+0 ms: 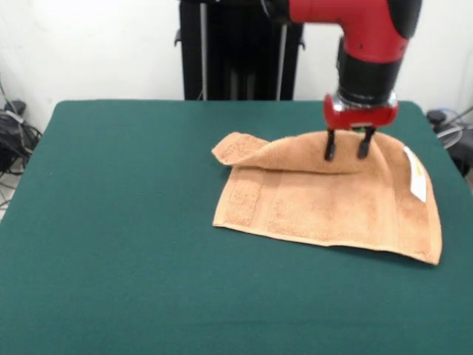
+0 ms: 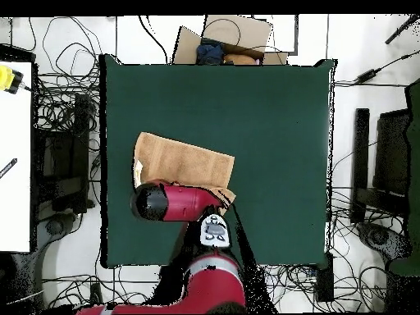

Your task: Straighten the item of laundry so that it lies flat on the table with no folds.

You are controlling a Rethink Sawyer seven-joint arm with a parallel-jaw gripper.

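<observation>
The orange-tan towel [image 1: 325, 203] lies on the right half of the green table [image 1: 111, 222]. Its far edge is folded over towards the front into a raised ridge, and the far left corner [image 1: 235, 148] curls up. A white tag [image 1: 416, 174] sits on its right edge. My gripper [image 1: 346, 148] points straight down at the ridge, its two black fingers apart with their tips against the folded cloth. In the overhead view the towel [image 2: 184, 160] lies left of the table's [image 2: 271, 123] centre; the red arm [image 2: 176, 203] covers its robot-side edge and hides the gripper.
The black pedestal [image 1: 236, 52] stands behind the table's far edge. Overhead, a cardboard box [image 2: 221, 41] sits beyond the far side, a white bench [image 2: 15, 156] at the left, black stands [image 2: 377, 164] at the right, and cables all around.
</observation>
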